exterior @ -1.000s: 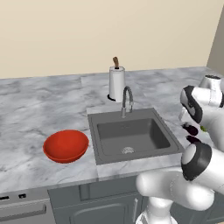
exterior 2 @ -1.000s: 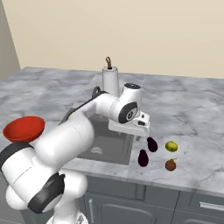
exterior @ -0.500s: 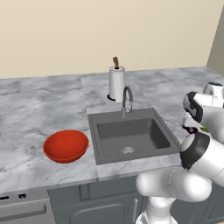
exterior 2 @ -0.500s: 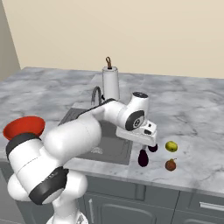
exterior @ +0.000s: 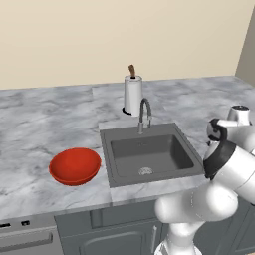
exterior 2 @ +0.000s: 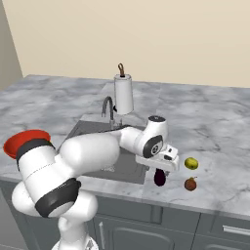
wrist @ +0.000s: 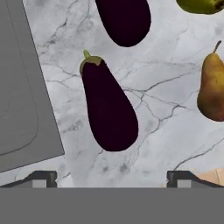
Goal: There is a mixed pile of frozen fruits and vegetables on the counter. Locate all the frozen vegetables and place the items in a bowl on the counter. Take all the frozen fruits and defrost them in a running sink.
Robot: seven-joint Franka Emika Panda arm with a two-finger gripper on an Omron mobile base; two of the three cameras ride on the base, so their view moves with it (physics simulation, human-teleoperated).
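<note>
Arm bent low at the right edge of the left base view, its white body covering the food pile, so none of the food can be made out there. The wide shallow glossy red bowl (exterior: 74, 165) sits empty at lower left on the grey-white marbled stone surface (exterior: 45, 119), well apart from the dark grey recessed sink (exterior: 149, 154) with its curved chrome faucet (exterior: 143, 114); no water can be made out running. A white paper-towel roll on a stand (exterior: 132, 94) stands behind the faucet.

In the right base view the gripper (exterior 2: 158, 168) hangs over the surface just right of the sink, directly above a small dark purple-black eggplant (exterior 2: 159, 177), likely lined up there to pick a vegetable first. Its body hides only the top of that eggplant. A small round yellow-green lime-like fruit (exterior 2: 191, 163) and a small brown pear (exterior 2: 190, 184) lie just beside it to the right. The bowl is near the left edge, partly behind the arm.

In the hand view the gripper (wrist: 112, 177) is spread wide and holds nothing, its two tips at the bottom on either side of that eggplant (wrist: 108, 109), which lies lengthwise at centre, stem toward the top. A second dark purple eggplant (wrist: 124, 19) is cut off at the top edge, the lime-like fruit at the upper right corner, and the pear at the right edge
</note>
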